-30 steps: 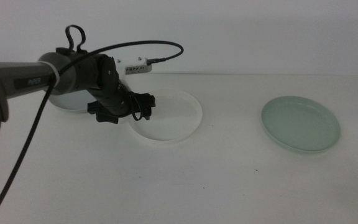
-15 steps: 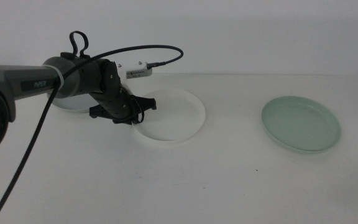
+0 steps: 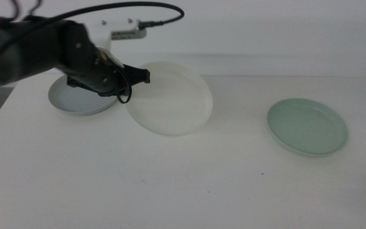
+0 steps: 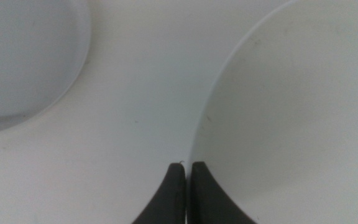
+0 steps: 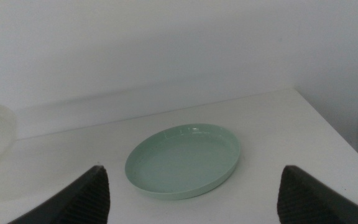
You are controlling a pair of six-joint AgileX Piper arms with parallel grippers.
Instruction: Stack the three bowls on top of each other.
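Left gripper (image 3: 142,77) pinches the white bowl (image 3: 170,98) rim at 9 o'clock, tilted above the table centre. Rigid, light, probably slippery plastic: grip rims. Right gripper (image 5: 191,205) waits wide.

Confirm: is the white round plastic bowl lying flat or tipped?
Tipped. The white round plastic bowl hangs tilted, its far rim raised, with the left gripper shut on its edge beside the grey-blue bowl.

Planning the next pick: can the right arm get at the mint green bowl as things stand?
Probably yes. The mint green bowl lies alone before the open right hand, nothing between; the left hand is off holding the white bowl.
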